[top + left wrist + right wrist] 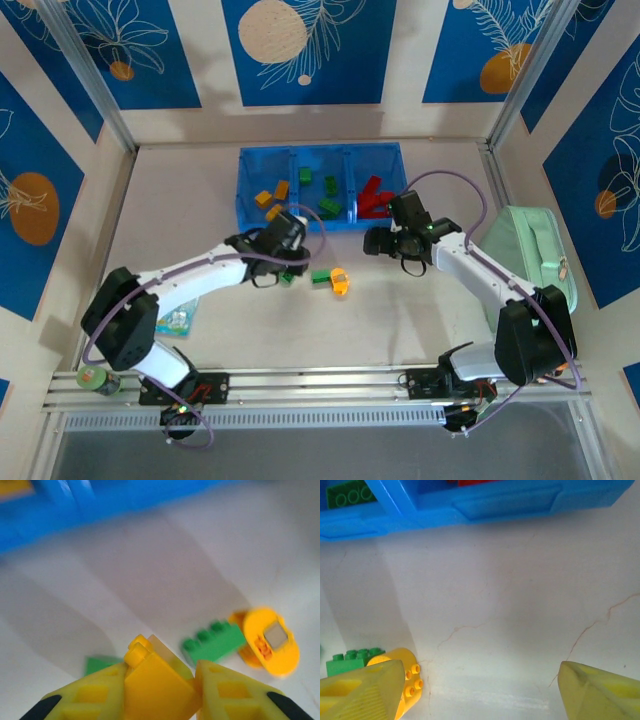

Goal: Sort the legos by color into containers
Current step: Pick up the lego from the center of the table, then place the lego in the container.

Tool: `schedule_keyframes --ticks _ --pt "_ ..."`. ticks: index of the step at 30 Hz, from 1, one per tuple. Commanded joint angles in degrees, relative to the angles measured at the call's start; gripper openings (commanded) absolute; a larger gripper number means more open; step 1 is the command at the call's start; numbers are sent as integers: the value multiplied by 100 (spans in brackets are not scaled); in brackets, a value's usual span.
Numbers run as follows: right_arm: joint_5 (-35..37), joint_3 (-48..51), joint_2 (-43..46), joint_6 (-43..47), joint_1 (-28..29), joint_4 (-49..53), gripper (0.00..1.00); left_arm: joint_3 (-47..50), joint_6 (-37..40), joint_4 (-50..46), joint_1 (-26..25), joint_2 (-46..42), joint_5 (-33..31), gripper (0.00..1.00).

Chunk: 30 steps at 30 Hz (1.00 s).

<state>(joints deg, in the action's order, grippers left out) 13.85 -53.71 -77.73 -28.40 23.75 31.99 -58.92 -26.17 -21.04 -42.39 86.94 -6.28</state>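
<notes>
My left gripper [160, 676] is shut on a yellow lego [156, 687], well above the table in front of the blue containers [75, 510]. Beside it lie a green lego [215, 642], a rounded orange-yellow lego [270, 640] and another green piece [100, 664]. In the top view the left gripper [285, 250] is near the containers' [245, 215] left front corner. My right gripper [378, 242] hangs open over bare table near the red bin. The right wrist view has its fingers [365, 692] wide apart, with the rounded yellow lego [406, 680] and green lego [352, 660] at its left.
The containers [470, 507] hold sorted orange, green [347, 495] and red bricks [372, 198]. A mint-green pouch [535, 250] lies at the right wall. A small packet [175, 318] lies near the left arm's base. Walls enclose the table on three sides.
</notes>
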Motion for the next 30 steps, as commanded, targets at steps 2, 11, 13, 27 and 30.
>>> schedule_keyframes --ticks 2,11,13,27,30 --pt "-216 172 197 -208 187 -52 81 -570 222 20 658 -20 89 29" --pt "-345 382 290 -394 564 -77 80 -1686 377 -33 1709 1101 110 30" --pt "-344 422 320 -427 662 -87 80 -1893 449 -119 1788 1305 14 31" --pt "-182 448 340 -474 1079 30 79 -1526 684 27 1871 514 130 69" --pt "-102 341 158 -437 1287 110 79 -1047 653 270 1810 -35 227 69"
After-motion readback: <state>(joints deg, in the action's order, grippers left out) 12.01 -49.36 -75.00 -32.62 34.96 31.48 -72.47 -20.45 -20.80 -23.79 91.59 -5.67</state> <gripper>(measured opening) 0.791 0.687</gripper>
